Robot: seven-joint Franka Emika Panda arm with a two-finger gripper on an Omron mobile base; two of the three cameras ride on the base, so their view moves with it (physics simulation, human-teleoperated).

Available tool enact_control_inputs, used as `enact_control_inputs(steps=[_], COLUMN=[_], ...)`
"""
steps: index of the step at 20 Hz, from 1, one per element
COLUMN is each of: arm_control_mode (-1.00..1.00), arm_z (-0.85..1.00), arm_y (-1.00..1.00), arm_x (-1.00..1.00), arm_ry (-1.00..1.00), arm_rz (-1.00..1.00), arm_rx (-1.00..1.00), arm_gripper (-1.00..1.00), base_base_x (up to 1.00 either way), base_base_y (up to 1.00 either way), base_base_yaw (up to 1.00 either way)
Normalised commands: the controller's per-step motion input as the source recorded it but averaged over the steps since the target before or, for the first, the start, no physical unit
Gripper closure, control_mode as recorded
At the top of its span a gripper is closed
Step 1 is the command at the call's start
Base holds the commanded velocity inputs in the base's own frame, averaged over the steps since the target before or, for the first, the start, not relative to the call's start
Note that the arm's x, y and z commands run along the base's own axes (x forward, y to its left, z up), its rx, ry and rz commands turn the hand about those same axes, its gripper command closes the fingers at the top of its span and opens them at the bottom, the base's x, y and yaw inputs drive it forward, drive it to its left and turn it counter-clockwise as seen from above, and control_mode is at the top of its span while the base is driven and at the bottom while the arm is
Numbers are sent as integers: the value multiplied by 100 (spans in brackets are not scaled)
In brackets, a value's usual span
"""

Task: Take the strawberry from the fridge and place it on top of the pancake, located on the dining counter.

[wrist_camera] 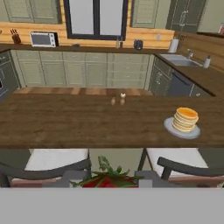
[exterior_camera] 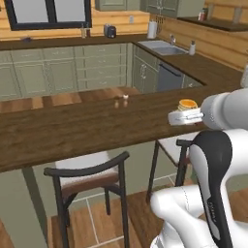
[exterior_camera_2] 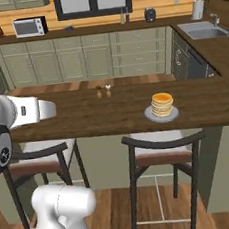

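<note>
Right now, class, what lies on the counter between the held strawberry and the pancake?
In the hand view, bare dark wood of the dining counter lies between the strawberry in the gripper and the pancake.

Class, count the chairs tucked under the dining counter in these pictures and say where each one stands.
2. One chair stands under the dining counter at left, the other chair just below the pancake. More may lie outside the pictures.

Evenly and brightly lit, rendered, no visible light source. Soft, faint shadows under the dining counter overhang. No glare or hard highlights. Mild softness and pixelation throughout; distant wall cabinets slightly blurred. No edge distortion noted.
</note>
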Motion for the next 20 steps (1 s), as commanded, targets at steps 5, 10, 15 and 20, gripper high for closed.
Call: enact_control_inputs(steps=[5,10,15,20], arm_control_mode=[100,100,100,100], arm_z=[0,0,0,0], arm_y=[0,0,0,0], arm_x=[0,0,0,0], arm_ry=[0,0,0,0], arm_rz=[0,0,0,0], arm_rx=[0,0,0,0], arm_gripper=[100,100,100,100], base_base_x=[82,71,8,28], base_base_y=[-100,-100,-100,-95], base_base_yaw=[9,16,22,14])
